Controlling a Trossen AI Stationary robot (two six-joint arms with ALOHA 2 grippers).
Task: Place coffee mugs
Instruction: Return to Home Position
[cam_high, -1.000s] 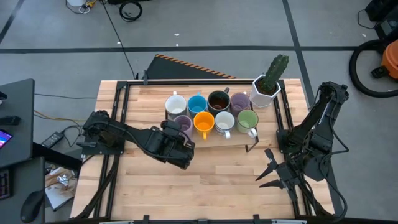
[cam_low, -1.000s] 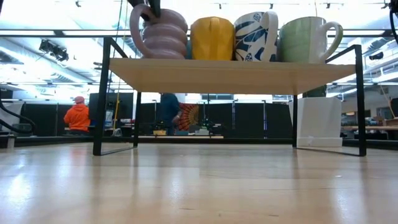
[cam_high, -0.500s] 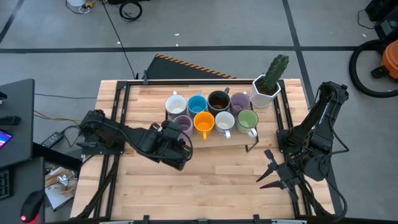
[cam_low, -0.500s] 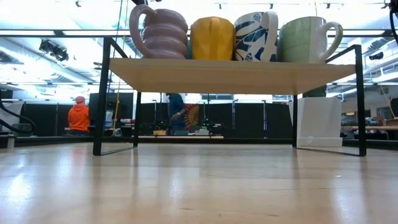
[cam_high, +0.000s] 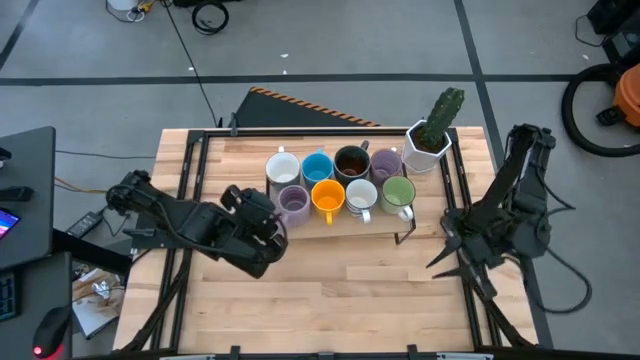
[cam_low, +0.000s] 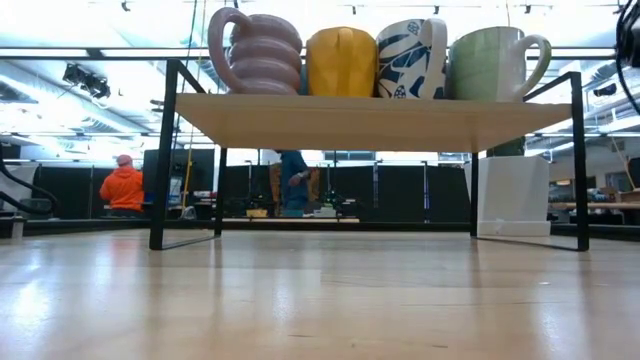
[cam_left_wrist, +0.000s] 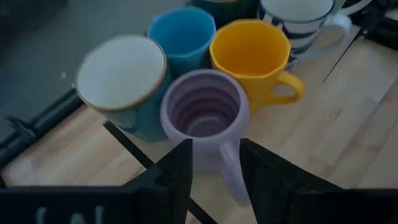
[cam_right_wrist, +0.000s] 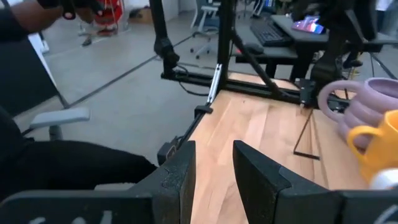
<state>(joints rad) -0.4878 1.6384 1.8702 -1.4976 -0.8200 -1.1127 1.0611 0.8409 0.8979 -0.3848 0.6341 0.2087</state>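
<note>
Several coffee mugs stand upright in two rows on a small wooden shelf (cam_low: 370, 118) at the table's far middle. The front row holds a ribbed purple mug (cam_high: 293, 204), an orange one (cam_high: 327, 196), a white-and-blue one (cam_high: 360, 195) and a green one (cam_high: 398, 191). My left gripper (cam_high: 274, 216) hovers open just left of the purple mug. In the left wrist view that gripper (cam_left_wrist: 216, 155) has the mug's handle (cam_left_wrist: 231, 177) showing between its fingers, apart from them. My right gripper (cam_high: 438, 254) stands open near the table's right edge, holding nothing.
A white pot with a cactus (cam_high: 430, 135) stands on the table right of the shelf. Black rails (cam_high: 190, 190) run along the table's left and right sides. Bare wood (cam_high: 350, 290) spreads in front of the shelf. People stand in the room beyond.
My left gripper has opened and let go of the purple mug's handle. It then drew back toward the table's left edge and rose, rolling as it went. The mug stays on the shelf. My right gripper has shifted toward the far edge.
</note>
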